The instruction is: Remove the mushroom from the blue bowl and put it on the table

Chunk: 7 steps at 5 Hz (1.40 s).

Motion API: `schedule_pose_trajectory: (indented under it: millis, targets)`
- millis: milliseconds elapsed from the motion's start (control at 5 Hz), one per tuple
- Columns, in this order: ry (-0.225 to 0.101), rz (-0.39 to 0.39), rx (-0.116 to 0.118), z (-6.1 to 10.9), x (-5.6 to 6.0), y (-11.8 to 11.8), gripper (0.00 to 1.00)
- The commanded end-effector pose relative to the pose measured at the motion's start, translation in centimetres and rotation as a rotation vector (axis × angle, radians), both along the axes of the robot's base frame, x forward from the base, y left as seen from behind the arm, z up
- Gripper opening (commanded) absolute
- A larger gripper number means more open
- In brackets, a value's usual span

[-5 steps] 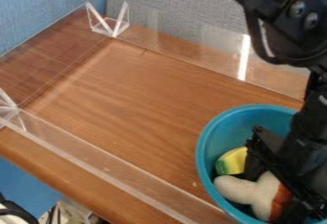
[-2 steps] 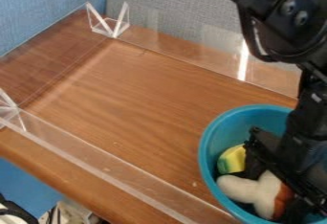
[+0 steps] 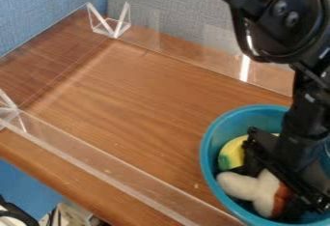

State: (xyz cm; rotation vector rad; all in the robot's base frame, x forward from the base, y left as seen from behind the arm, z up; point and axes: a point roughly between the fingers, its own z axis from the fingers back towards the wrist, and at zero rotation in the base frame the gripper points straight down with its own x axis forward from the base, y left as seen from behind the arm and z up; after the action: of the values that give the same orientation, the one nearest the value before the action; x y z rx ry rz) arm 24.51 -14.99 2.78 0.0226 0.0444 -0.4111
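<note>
- Camera view: I reach down from the upper right with my black arm [image 3: 299,95], and my fingers [image 3: 288,178] are inside the blue bowl [image 3: 210,157].
- My fingers stand wide, pointing down among the things in the bowl; their dark parts overlap one another from this side, so I cannot tell whether either of them touches anything.
- The mushroom [image 3: 260,190] lies on its side in the bowl, its cream-white stem toward the left and its reddish-brown cap toward the right, right by my fingers; part of the cap is hidden behind them.
- Just beyond the mushroom, toward the back of the bowl, is a yellow-green piece [image 3: 233,154], partly covered by my fingers.
- The bowl sits at the lower right of the view, on the wood-grain tabletop [image 3: 135,99], with its right side largely behind my arm and fingers.
- A low clear wall [image 3: 116,170] runs slantwise along the near side of the tabletop, and another clear wall [image 3: 194,49] runs along the far side.
- At the far left corner stands a whitish angular bracket [image 3: 110,20], well apart from the bowl.
- A black cable [image 3: 241,29] curves down beside my arm.
</note>
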Motion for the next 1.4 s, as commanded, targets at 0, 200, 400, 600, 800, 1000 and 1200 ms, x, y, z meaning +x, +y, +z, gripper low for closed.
schedule_pose_trajectory:
  millis: [0,200,400,600,800,1000,1200]
  targets:
    - [0.011,-0.004,0.012,-1.2,0.9,2.3,1.00]
    - [0.017,-0.007,0.009,-1.2,0.9,1.7,1.00]
    - [0.027,-0.014,0.007,-1.2,0.7,1.0,1.00]
    - [0.036,-0.049,0.004,-1.2,0.0,1.1,1.00]
    - [0.045,-0.084,0.002,-1.1,-0.7,1.2,1.00]
    - [0.055,-0.090,0.000,-1.5,-0.9,0.6,1.00]
    - [0.065,-0.096,-0.002,-1.8,-1.1,0.0,1.00]
